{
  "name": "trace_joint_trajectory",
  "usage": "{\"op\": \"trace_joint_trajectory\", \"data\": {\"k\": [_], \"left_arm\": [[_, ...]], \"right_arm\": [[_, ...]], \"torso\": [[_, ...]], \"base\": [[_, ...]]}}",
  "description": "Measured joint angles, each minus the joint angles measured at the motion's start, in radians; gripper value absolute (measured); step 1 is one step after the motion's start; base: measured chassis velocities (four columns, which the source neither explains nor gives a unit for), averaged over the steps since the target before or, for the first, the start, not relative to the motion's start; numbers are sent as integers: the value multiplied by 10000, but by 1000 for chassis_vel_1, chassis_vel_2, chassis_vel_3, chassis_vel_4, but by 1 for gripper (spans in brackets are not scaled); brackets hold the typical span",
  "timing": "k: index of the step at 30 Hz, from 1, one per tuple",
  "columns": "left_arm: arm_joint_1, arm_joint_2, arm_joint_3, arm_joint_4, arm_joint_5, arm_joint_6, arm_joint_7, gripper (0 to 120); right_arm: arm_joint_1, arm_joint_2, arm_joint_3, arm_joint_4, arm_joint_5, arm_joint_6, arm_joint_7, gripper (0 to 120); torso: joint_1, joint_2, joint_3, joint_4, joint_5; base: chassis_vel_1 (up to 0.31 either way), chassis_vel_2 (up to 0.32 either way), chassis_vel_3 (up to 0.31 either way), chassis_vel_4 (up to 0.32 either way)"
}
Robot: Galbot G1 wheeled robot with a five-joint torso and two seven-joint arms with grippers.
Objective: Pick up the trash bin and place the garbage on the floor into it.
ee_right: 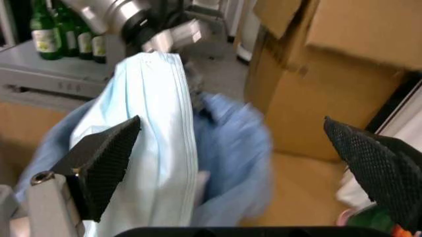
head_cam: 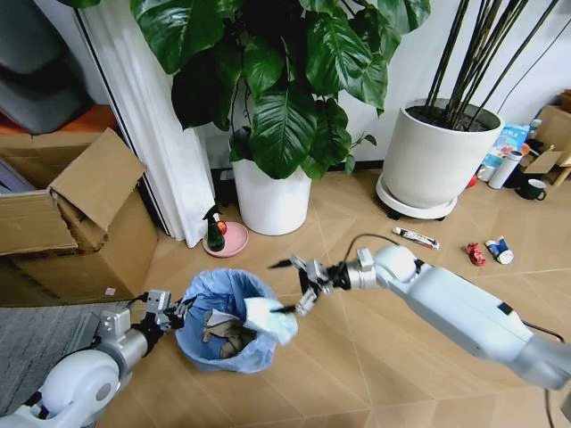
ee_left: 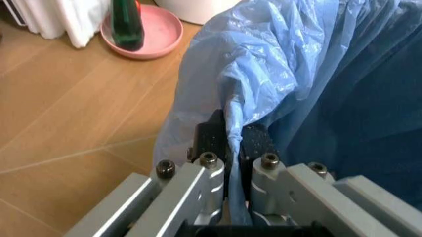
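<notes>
the left tool (head_cam: 169, 310) is pinched tight on the rim of the trash bin (head_cam: 223, 323), a fold of its blue liner between the pads, so the bin's mouth faces the other arm. the right tool (head_cam: 305, 283) hangs over the bin's near edge with its jaws spread wide; a pale blue-white piece (head_cam: 270, 319) of garbage lies against one pad, probably let go already, though i cannot be sure. a tube wrapper (head_cam: 416, 237) and red scrap (head_cam: 475, 254) wait on open floor, just in front of the white pot (head_cam: 436, 156).
</notes>
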Motion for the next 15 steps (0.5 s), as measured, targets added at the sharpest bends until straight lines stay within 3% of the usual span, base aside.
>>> {"op": "trace_joint_trajectory", "data": {"k": [15], "left_arm": [[88, 61, 124, -2, 146, -2, 128, 0]], "right_arm": [[1096, 1046, -772, -256, 677, 61, 1068, 100]], "torso": [[0, 0, 0, -3, 0]], "base": [[0, 0, 0, 0]]}}
